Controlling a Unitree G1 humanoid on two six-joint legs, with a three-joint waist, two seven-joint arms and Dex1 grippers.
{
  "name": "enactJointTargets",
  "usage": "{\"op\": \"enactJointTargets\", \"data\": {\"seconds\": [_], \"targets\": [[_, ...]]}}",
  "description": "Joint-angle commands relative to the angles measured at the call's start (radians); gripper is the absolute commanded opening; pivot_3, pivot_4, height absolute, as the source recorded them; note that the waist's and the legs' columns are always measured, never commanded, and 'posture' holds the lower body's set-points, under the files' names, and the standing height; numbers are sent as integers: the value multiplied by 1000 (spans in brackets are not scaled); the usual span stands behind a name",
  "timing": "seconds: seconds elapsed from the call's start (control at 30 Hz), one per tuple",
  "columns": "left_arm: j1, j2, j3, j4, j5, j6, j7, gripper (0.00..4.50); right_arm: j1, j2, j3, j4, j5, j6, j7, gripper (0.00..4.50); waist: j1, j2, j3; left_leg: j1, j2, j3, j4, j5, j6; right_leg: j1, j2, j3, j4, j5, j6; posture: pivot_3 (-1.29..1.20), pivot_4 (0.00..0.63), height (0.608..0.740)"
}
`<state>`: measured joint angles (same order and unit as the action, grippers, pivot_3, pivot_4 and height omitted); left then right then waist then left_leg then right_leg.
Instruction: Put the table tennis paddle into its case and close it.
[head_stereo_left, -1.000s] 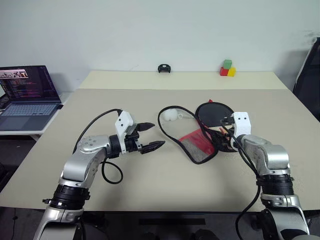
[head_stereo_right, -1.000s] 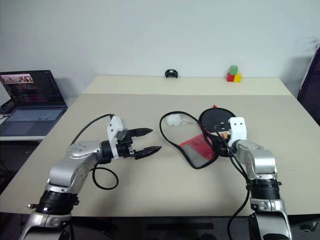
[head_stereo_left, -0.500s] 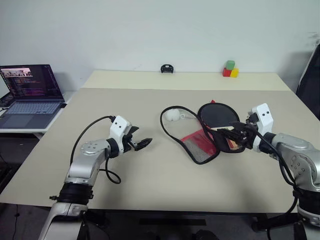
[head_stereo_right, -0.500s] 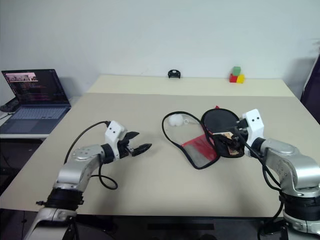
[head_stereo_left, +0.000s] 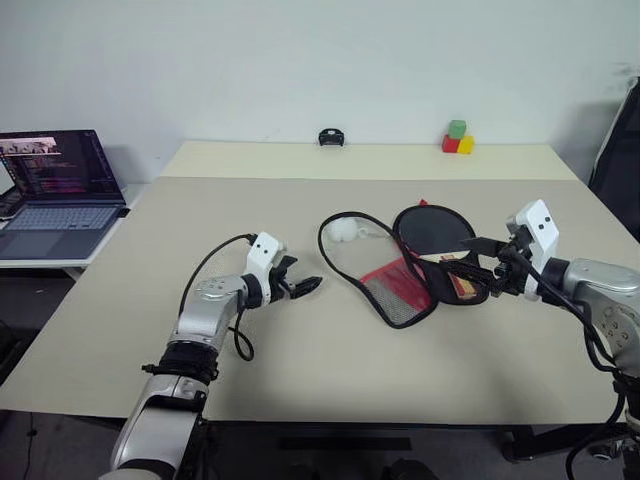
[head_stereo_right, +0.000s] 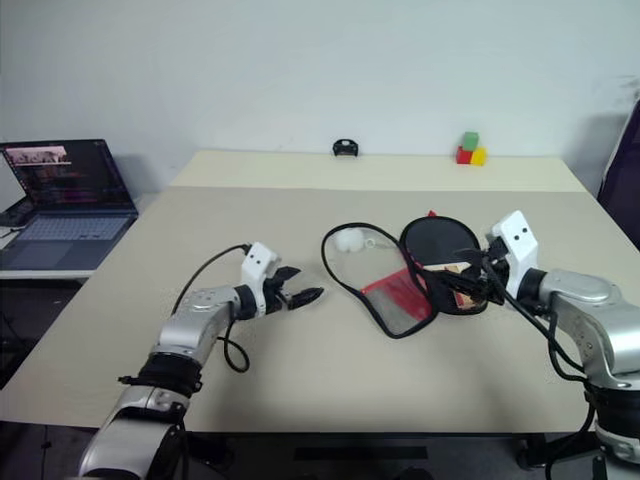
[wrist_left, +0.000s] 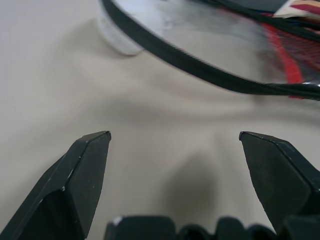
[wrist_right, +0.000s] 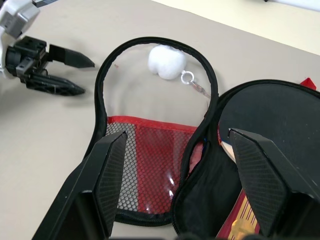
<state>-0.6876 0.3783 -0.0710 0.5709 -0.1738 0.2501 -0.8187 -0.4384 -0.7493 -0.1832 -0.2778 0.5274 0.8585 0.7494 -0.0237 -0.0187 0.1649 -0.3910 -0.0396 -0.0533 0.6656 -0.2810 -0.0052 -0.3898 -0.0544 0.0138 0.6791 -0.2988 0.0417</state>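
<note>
The case (head_stereo_left: 395, 287) lies unzipped on the table, its clear and red-mesh flap (wrist_right: 150, 160) spread to the left with a white pom-pom (wrist_right: 167, 61) on the zip pull. The table tennis paddle (head_stereo_left: 435, 228) rests in the black half, with its tan, red-striped handle (wrist_right: 243, 217) toward me. My left gripper (head_stereo_left: 305, 287) is open and low over the table, just left of the flap's black zip edge (wrist_left: 200, 65). My right gripper (head_stereo_left: 478, 262) hovers open above the handle end, with nothing between its fingers (wrist_right: 102, 190).
An open laptop (head_stereo_left: 55, 190) sits on a side table at the left. Coloured blocks (head_stereo_left: 456, 140) and a small black object (head_stereo_left: 329, 136) stand at the far edge of the table (head_stereo_left: 330, 370). A dark chair (head_stereo_left: 618, 150) is at the right.
My left gripper has moved down and forward, closer to the case's flap. My right gripper has lifted off the case, drawn back to the right, and turned at the wrist.
</note>
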Motion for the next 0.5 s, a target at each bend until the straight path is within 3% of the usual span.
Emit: {"op": "enactJointTargets", "data": {"seconds": [0.03, 0.33, 0.5], "targets": [[-56, -32, -4, 61, 16, -48, -8, 4500, 12, -32, -59, -41, 39, -31, 38, 3506, 1, 0, 0, 0, 0, 0, 0, 0, 0, 0, 0, 0, 0, 0, 0, 0, 150, 740], [-204, -136, -27, 256, 60, -149, -41, 4500, 76, -123, -124, -76, 90, -29, 98, 3506, 8, -1, 1, -1, 0, 0, 1, 0, 0, 0, 0, -1, 0, 0, 0, 0, 150, 740], [-376, -252, -13, 350, 43, -185, -71, 4500, 100, -151, -172, -83, 98, -25, 88, 3506, 22, -3, 2, -3, 0, -1, 2, 0, 0, 0, 0, -2, 0, 0, 0, 0, 150, 740]]}}
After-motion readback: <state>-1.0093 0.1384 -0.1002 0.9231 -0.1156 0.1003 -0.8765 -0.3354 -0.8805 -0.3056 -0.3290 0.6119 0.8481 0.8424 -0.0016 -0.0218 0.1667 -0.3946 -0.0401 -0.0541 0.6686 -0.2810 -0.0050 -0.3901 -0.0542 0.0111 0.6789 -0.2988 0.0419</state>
